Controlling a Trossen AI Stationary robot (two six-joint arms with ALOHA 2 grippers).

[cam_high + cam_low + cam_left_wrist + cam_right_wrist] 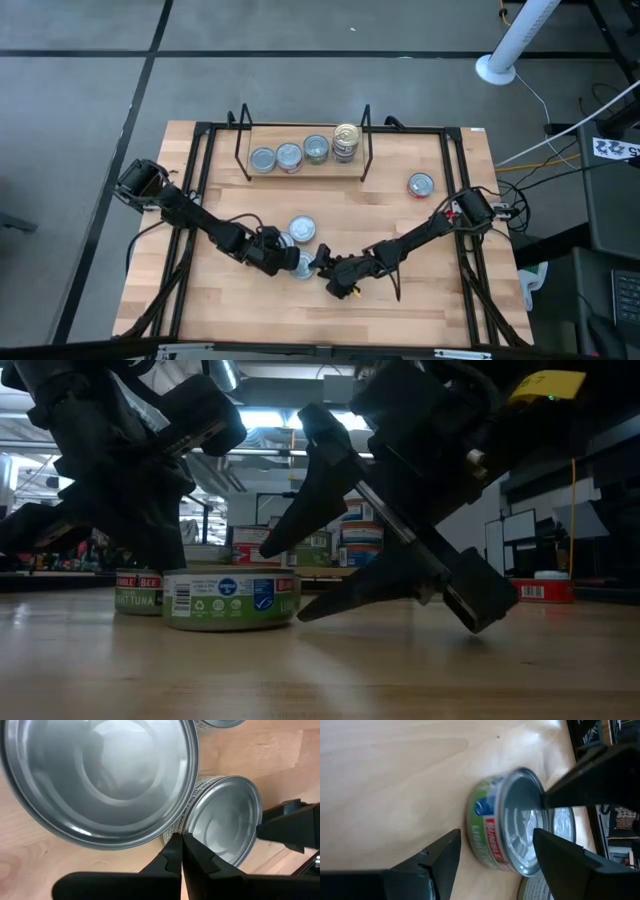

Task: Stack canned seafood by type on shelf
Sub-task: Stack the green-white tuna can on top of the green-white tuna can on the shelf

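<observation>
Right end effector point(495, 852) beside green "BUMBLE BEE" tin point(506, 822).

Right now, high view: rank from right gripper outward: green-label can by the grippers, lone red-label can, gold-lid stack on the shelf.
From the right gripper, open, at table centre:
1. Green-label can, right beside the fingertips, left gripper over it.
2. Red-label can, alone toward the table's right side.
3. Gold-lid stack, on the shelf at the back. Close to 2, but slightly farther.
</observation>
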